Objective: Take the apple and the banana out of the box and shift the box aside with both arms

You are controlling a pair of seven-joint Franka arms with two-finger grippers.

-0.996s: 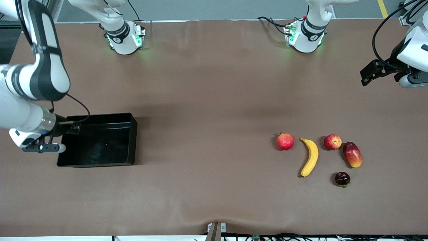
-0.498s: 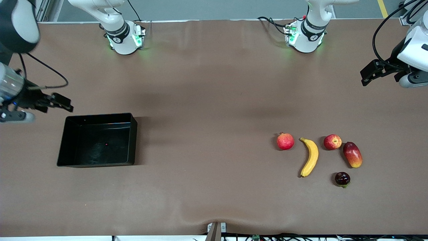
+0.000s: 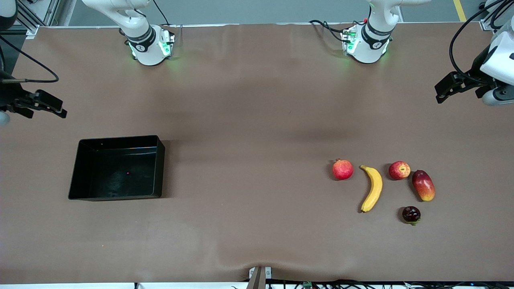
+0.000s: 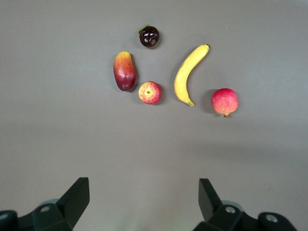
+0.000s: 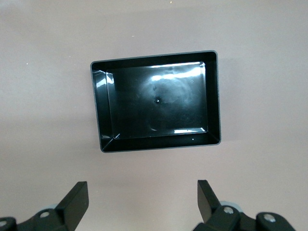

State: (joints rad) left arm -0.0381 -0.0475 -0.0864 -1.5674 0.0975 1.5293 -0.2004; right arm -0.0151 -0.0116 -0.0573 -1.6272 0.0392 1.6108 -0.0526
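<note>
Having lifted clear of the box (image 3: 117,167), right tool (image 3: 49,105) hovers wide open, empty

Under the left gripper (image 4: 143,199), fingers spread wide, lies bare table (image 3: 257,120); the fruits cluster closer to the front camera. The banana (image 4: 189,73) has open gaps on both sides, toward the pomegranate (image 4: 224,101) and the apple (image 4: 149,92). The apple is crowded by the mango (image 4: 124,70). The right gripper (image 5: 142,199), wide open, hangs over bare table beside the box (image 5: 156,105), whose inside is unobstructed.
</note>
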